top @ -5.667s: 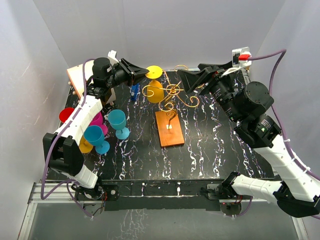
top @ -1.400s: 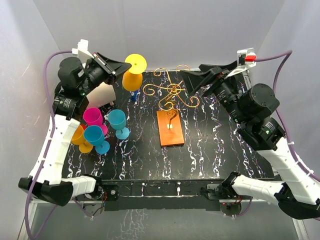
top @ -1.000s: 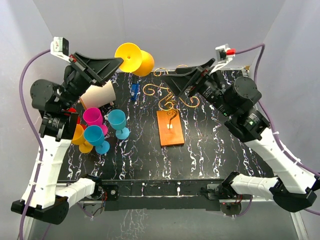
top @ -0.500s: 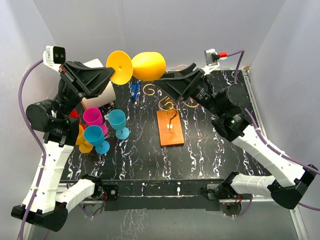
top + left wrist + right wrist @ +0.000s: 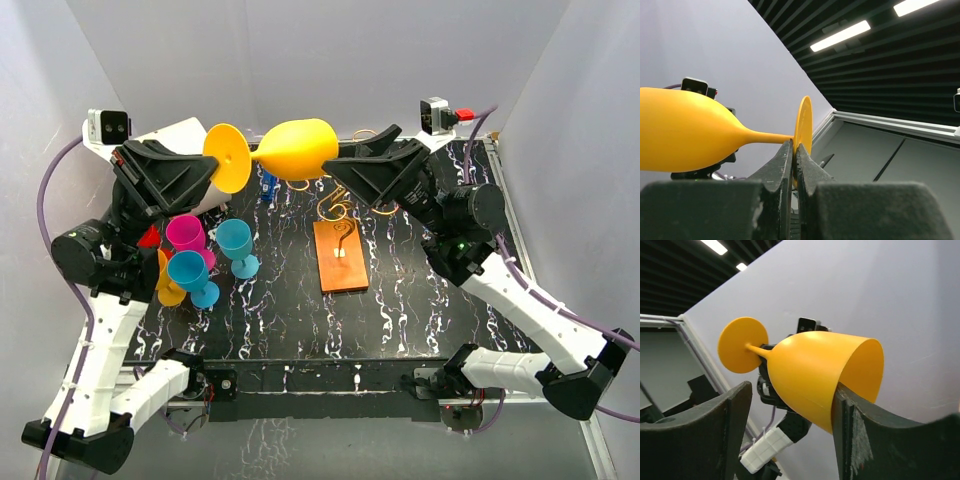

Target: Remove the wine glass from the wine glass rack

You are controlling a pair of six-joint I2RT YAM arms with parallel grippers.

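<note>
The yellow wine glass is held in the air on its side, stretched between the two grippers and well clear of the wine glass rack. The left gripper is clamped on the glass's round foot. In the left wrist view its fingers are seen pressed together on the edge of the thin disc, and the stem and bowl run away to one side of the fingertips.

The mouth of the bowl is turned toward the right gripper. In the right wrist view that gripper's jaws are seen standing apart with the bowl between them. One finger is touched by the bowl wall near the rim, while a gap is left between the other finger and the bowl. The glass is thus bracketed by the right gripper but not squeezed by it.

The rack is set on the black, white-veined surface, below the right gripper and a little toward the arm bases. Its wooden base is fully seen, while its gold wire arms are partly hidden behind the right gripper.

Below the left gripper, a cluster of glasses is stood upright on the surface: a pink glass, two teal glasses and an orange glass half hidden by the left arm. Under the held glass, between the two grippers, a small blue item is seen, too small to be identified.
</note>
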